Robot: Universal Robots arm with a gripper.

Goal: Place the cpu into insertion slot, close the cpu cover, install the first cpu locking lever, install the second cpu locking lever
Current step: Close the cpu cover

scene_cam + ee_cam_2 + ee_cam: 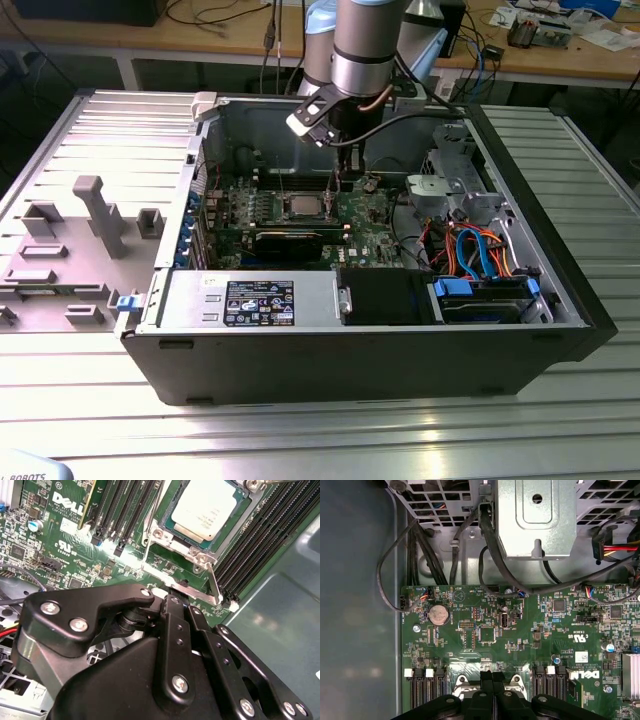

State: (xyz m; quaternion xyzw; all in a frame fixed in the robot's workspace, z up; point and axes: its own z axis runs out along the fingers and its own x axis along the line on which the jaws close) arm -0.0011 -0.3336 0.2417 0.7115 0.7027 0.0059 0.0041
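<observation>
Claw (341, 178) fingers are pressed flat together, with no gap showing in the first wrist view and nothing visible between them. The claw holds nothing. It hangs from the arm straight down into the open computer case (350, 360), which lies on its side on the slatted metal table (300, 440).

The tips are low over the green motherboard (380, 235), just beside the socket on the side toward the exterior view's right. The cpu (209, 505) is already seated there, silvery top up, around the middle of the board and nearer the case's far wall than its near wall. The insertion slot itself is hidden under it.

The cpu cover (182, 544) is still open, and the chip lies uncovered in the socket. Neither lever looks latched. A thin wire lever (151, 527) rises along one edge of the frame. The raised cpu cover stands tilted at the edge nearest the fingertips (172, 602), very close to them, though contact is unclear.

Long black memory slots (260, 535) run along both sides of the socket. A round coin cell (439, 614) sits farther along the board, near the grey drive cage (535, 520). A long black card (290, 240) lies across the board toward the case's near wall.
</observation>
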